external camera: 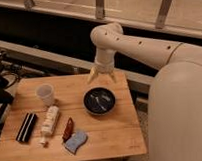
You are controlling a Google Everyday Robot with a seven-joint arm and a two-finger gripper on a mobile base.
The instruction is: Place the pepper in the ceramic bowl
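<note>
nearest the lens, a bulky white rounded arm housing (178, 112) is seen to the right of the round, shallow, glossy black ceramic bowl (99, 101). the gripper (102, 75) is held above the bowl's far rim, its two yellowish fingers (93, 75) spread apart with nothing between them. the small, slim, dark-red pepper (68, 129) is found left of the bowl and nearer the camera, lying flat, apart from the bowl and not yet grasped.

trouble is judged likeliest at the pick. a blue-grey sponge-like pad (75, 141) lies just beside the pepper, and a cream-white bottle (49, 121) lies close on the side away from the bowl, so either could be struck or caught by a descending finger. the pepper, being thin and low, could be pinched badly and dropped short of the bowl, and the bowl's rim could be clipped on the way over.

a white translucent cup (45, 93) and a black rectangular block (26, 127) are set well left of the bowl. everything is carried by a pale wooden tabletop (116, 137). beyond the bowl, a dark recess and metal rails (99, 7) are visible.
</note>
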